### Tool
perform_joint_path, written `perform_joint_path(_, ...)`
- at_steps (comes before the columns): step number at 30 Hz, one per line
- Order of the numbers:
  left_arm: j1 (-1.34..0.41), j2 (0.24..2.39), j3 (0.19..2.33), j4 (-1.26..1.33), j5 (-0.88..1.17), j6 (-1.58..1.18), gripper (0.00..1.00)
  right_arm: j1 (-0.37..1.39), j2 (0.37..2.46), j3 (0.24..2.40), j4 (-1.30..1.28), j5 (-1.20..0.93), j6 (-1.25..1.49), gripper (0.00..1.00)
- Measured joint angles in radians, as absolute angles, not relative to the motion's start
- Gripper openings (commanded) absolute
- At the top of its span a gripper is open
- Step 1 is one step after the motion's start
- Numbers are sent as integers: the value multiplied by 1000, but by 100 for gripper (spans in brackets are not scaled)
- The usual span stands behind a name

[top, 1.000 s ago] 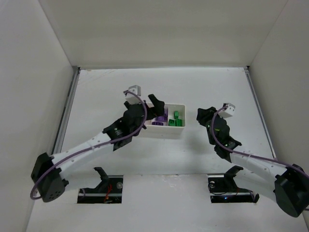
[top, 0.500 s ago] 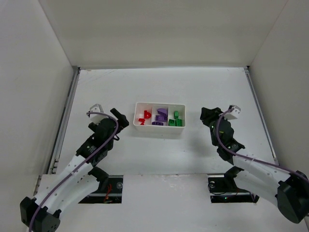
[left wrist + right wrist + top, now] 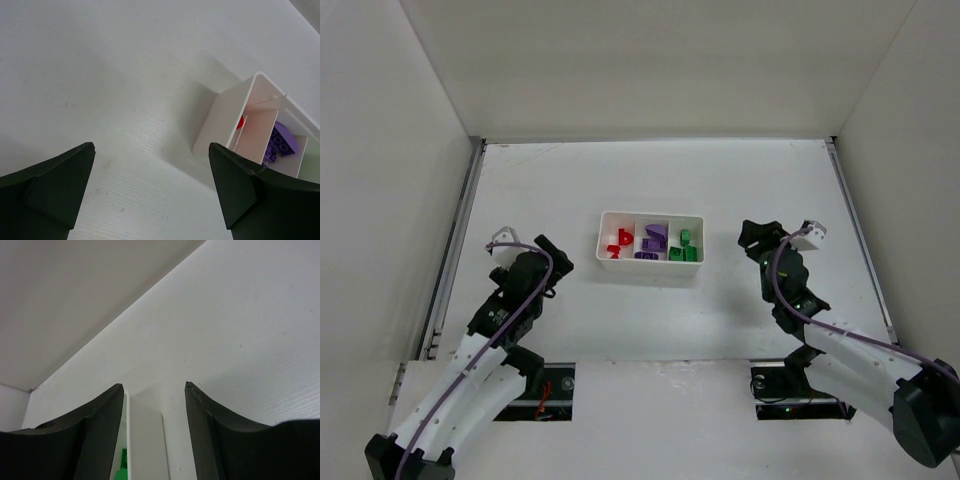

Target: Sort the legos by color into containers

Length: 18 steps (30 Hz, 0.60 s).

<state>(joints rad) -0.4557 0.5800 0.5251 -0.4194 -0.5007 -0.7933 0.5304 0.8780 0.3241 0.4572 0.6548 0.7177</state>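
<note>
The white tray (image 3: 651,276) stands mid-table with three compartments. Red legos (image 3: 619,241) lie in the left one, purple legos (image 3: 653,238) in the middle, green legos (image 3: 684,247) in the right. My left gripper (image 3: 550,251) is open and empty, left of the tray and apart from it. My right gripper (image 3: 754,238) is open and empty, right of the tray. The left wrist view shows the tray's left end (image 3: 220,125) with a red lego (image 3: 240,121) and a purple lego (image 3: 281,145). The right wrist view shows the tray's right wall (image 3: 145,440) and a green lego (image 3: 120,472).
White walls enclose the table on three sides. Metal rails run along the left edge (image 3: 458,240) and the right edge (image 3: 850,220). Two cut-outs with hardware sit at the near edge (image 3: 530,390) (image 3: 795,395).
My left arm has pulled back from over the tray's left compartment to the left and toward me. The red legos now show in the tray. My right gripper has drifted slightly right.
</note>
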Motion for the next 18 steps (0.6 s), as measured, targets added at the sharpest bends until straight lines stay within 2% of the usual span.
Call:
perform_joint_path(9, -443, 587, 488, -409, -499, -793, 100, 529, 937, 324, 460, 656, 727, 61)
perform_joint_path(18, -446, 715, 488, -334, -496, -788, 100, 529, 990, 324, 462, 656, 730, 63)
